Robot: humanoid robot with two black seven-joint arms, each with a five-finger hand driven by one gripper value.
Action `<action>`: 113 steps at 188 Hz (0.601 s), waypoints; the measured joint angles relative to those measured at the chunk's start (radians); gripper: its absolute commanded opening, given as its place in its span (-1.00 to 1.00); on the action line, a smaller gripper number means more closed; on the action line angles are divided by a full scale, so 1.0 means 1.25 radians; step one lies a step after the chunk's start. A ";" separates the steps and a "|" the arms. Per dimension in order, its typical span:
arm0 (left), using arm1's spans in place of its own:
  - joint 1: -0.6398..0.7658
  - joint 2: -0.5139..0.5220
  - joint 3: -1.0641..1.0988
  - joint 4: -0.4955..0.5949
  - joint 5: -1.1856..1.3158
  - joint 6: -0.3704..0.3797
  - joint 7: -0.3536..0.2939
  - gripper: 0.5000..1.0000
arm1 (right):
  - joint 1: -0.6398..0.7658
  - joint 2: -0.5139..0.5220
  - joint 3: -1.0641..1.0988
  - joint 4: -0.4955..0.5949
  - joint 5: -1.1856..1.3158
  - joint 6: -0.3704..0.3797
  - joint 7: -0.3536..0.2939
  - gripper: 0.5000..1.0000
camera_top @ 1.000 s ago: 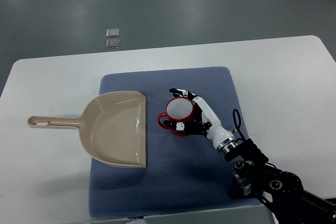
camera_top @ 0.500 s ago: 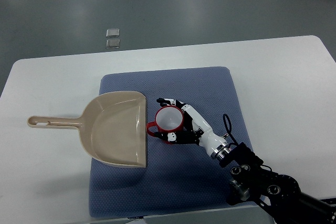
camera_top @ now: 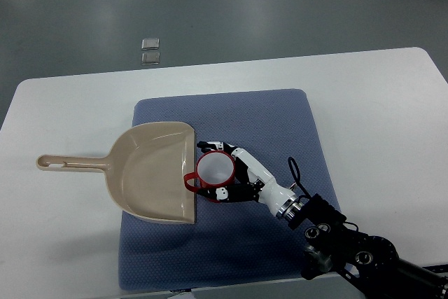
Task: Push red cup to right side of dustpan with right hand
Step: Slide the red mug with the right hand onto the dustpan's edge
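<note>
Leftward since the earlier frame, the red cup (camera_top: 212,171) now touches the beige dustpan's (camera_top: 150,171) right edge, its handle over the lip; the right hand's (camera_top: 234,173) fingers curl around it on the blue mat (camera_top: 280,120).

White surface (camera_top: 378,103) carrying a blue mat (camera_top: 280,113) at its centre, nearer the front edge; a beige dustpan (camera_top: 150,173) lies on the mat, handle extending over the bare surface toward the left edge.
</note>
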State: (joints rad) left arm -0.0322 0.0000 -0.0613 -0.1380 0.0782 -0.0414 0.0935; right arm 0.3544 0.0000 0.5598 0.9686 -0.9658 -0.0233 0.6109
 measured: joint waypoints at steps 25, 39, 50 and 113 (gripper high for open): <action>0.000 0.000 0.000 0.000 0.000 0.000 0.000 1.00 | 0.000 0.000 -0.006 0.005 -0.001 0.000 0.000 0.71; 0.000 0.000 0.000 0.000 0.000 0.000 0.000 1.00 | 0.000 0.000 -0.008 0.006 -0.001 0.001 0.000 0.71; 0.000 0.000 0.000 0.000 0.000 0.000 0.000 1.00 | 0.000 0.000 -0.010 0.007 -0.002 0.002 0.000 0.71; 0.000 0.000 0.000 0.000 0.000 0.000 0.000 1.00 | 0.001 0.000 -0.022 0.010 -0.004 0.006 0.000 0.71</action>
State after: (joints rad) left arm -0.0322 0.0000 -0.0613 -0.1381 0.0782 -0.0414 0.0938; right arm 0.3559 0.0000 0.5324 0.9817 -0.9704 -0.0155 0.6109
